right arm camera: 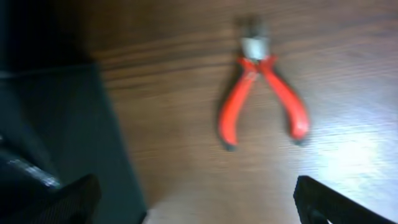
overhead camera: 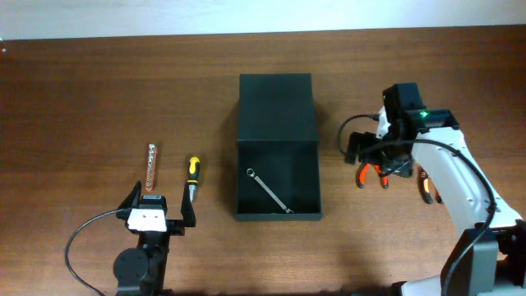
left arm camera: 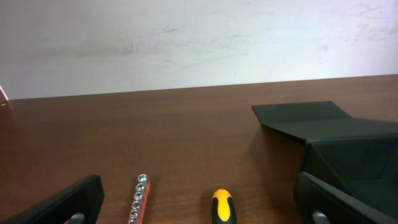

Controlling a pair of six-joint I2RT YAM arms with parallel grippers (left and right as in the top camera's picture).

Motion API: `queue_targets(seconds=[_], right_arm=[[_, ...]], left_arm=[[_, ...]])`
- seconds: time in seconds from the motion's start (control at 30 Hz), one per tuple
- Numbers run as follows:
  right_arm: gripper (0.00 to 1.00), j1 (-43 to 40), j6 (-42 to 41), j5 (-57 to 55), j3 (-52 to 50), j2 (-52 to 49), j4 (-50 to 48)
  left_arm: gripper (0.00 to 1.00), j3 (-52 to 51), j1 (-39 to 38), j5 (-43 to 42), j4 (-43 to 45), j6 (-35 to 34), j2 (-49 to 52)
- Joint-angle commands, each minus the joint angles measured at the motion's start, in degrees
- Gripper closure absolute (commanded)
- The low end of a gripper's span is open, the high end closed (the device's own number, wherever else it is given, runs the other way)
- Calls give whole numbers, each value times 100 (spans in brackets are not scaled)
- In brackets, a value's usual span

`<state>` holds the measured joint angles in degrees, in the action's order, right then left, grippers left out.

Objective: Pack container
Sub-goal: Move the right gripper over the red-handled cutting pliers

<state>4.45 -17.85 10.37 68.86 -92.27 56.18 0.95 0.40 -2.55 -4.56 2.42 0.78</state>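
Note:
The matte black container lies open in the middle of the table, its flap lid folded back. A silver wrench lies inside it. My left gripper is open and empty, just in front of a red socket rail and a yellow-black screwdriver. The left wrist view shows the rail, the screwdriver and the container at right. My right gripper is open and empty over red-handled pliers. They show blurred on the table in the right wrist view, ahead of the open fingers.
A second pair of pliers with orange and black handles lies right of the red ones, partly under my right arm. The container's dark wall fills the left of the right wrist view. A white wall stands behind the table.

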Motion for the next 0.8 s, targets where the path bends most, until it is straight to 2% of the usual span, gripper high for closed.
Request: queue_targets(seconds=[0.0,0.07,0.17,0.23,0.77], right_arm=[[1,170,-114,603,-24,-15,-348],[1,234,-236,466,-24,-15,-485],[1,343,-765,-557,-24,-92,-321],[1,361,-817,-863,-24,-157,-212],[1,573,-1029,-1117,-24,-1440,-138]], left_arm=[[1,-44,13,42,-2,90,-48],[1,-44,13,39,-2,90,-48],[1,-44,13,42,-2,90,-48],[1,-44,13,42,-2,90,-48],[1,-44,13,42,-2,90,-48]])
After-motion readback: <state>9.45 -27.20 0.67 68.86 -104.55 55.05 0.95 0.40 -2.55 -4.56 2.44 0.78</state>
